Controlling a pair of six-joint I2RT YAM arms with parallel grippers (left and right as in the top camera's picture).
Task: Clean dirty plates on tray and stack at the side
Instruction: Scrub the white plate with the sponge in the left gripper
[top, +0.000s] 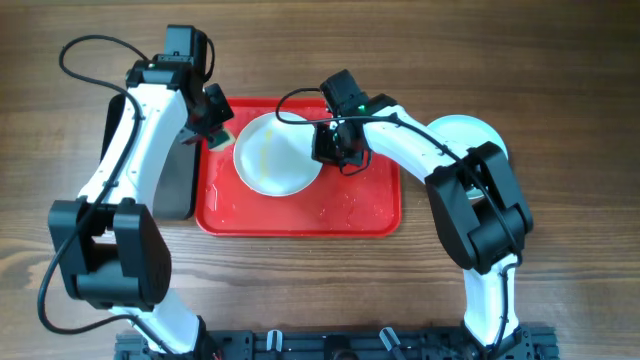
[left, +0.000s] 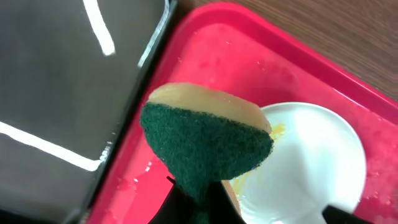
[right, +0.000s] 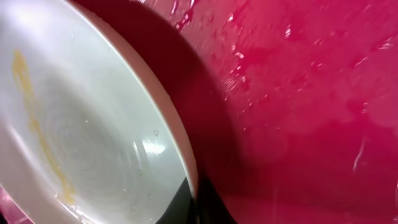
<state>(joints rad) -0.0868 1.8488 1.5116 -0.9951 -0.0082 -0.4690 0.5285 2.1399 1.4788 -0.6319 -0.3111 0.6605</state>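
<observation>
On the tray (top: 350, 205), a glossy red plastic rectangle with rounded corners and a raised rim, sits one round, shallow white plate (top: 278, 155). It lies toward the tray's far left. A thin yellow smear (top: 265, 150) curves across its smooth basin, and the right wrist view shows fine concentric rings and a few droplets there. The tray floor to the right of the plate is wet, with beads and streaks of water catching the light.

The right gripper (top: 335, 148) is clamped on the plate's right rim. In its own camera only the dark tips of the fingers show at the bottom edge, against the rim. The rim throws a broad dark shadow on the tray; whether that edge is lifted I cannot tell.

The left gripper (top: 218, 128) is closed on a sponge (left: 205, 140), rounded, with a coarse dark green scouring face and a smooth yellow foam back. It hangs over the tray's far left corner, just beside the plate.

Left of the tray lies a black tray (left: 62, 93), shiny, with a thin rim; the left arm hides much of it from overhead.

Right of the tray, on the wood-grain table (top: 560, 80), rests a pale blue plate (top: 475, 130), partly covered by the right arm. Whether it is one plate or a stack I cannot tell.
</observation>
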